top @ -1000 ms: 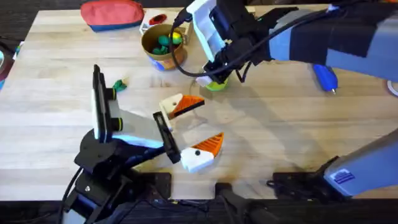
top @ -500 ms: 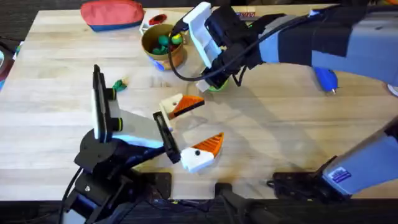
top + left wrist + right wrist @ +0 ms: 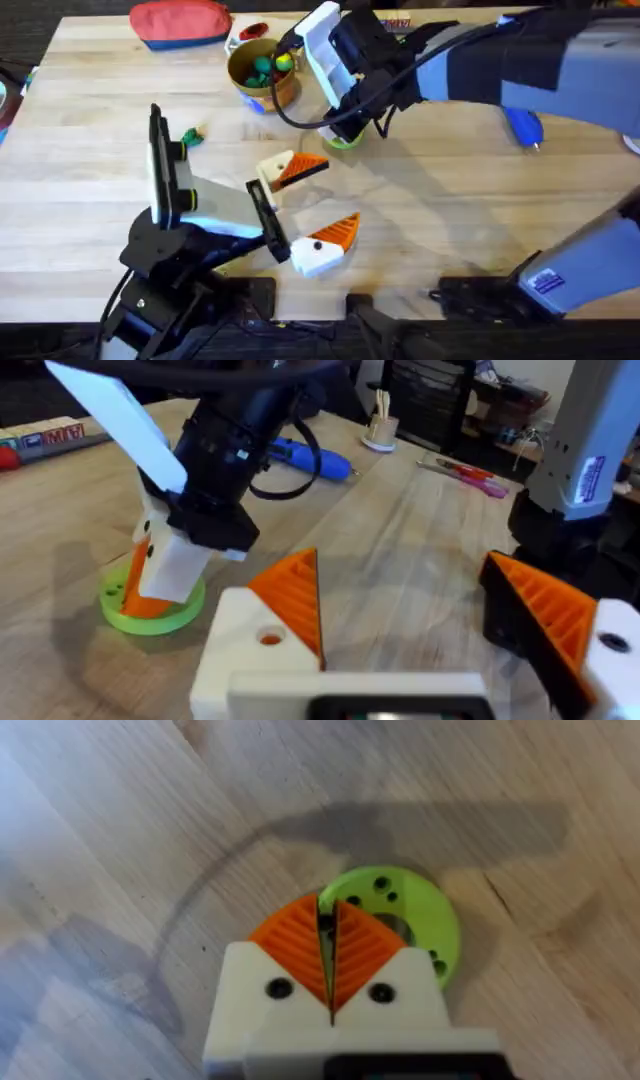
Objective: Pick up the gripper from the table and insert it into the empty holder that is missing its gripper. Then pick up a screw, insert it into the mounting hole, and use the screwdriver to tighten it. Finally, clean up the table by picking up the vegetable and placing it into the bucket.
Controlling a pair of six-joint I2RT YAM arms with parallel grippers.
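The right gripper (image 3: pixel 331 955) sits directly over the green disc (image 3: pixel 425 920), pads pressed together. A dark sliver between them may be a screw, which is light, stiff and slippery and best pinched across its shank. The left wrist view adds the blue screwdriver (image 3: pixel 310 457) beyond the disc and the left gripper (image 3: pixel 400 575), spread wide and empty.

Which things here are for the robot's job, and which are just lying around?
For the job:
screwdriver
vegetable
bucket
probably the green disc under the right hand

Just lying around:
red pouch
toys in the bucket
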